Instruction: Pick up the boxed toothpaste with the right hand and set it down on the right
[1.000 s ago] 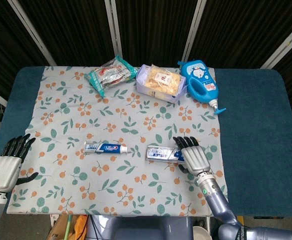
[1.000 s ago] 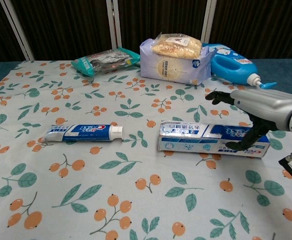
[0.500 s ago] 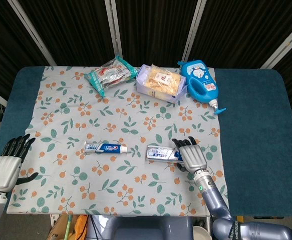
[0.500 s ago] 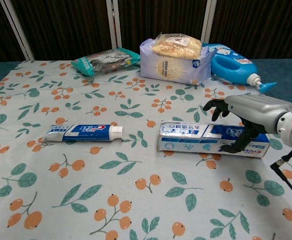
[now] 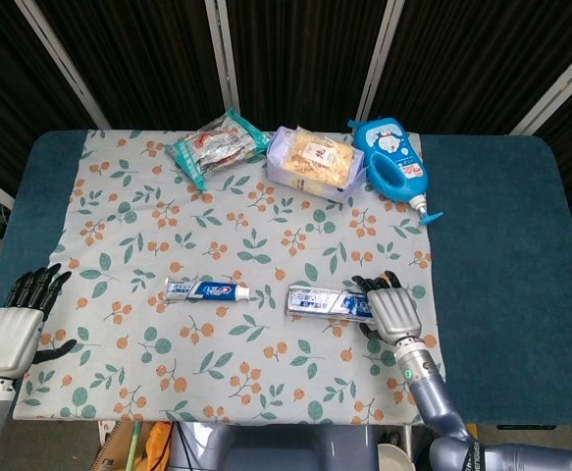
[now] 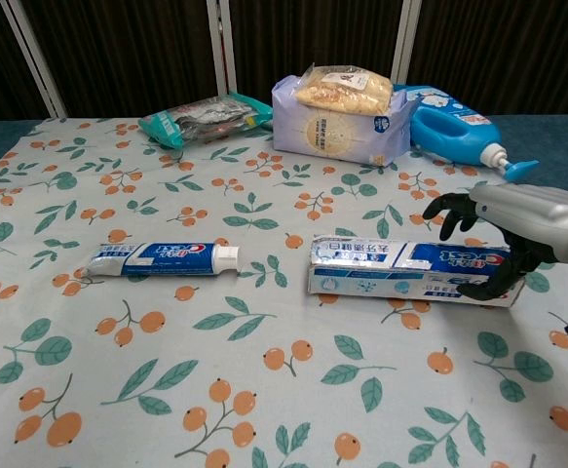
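- The right hand (image 6: 503, 234) curled its fingers around the right end of the boxed toothpaste (image 6: 407, 270), thumb at the front.
- The box lay flat on the flowery cloth (image 5: 148, 226), near the toothpaste tube (image 5: 206, 289).

Bare blue table (image 5: 492, 255) at 3 o'clock of the boxed toothpaste (image 5: 327, 302); toothpaste tube (image 5: 205, 289) at 9; detergent bottle (image 5: 393, 169) and cracker bag (image 5: 314, 162) at 12.

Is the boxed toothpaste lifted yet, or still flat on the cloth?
Still flat. The boxed toothpaste lies lengthwise on the cloth, with the right hand curled over its right end; no gap shows beneath it.
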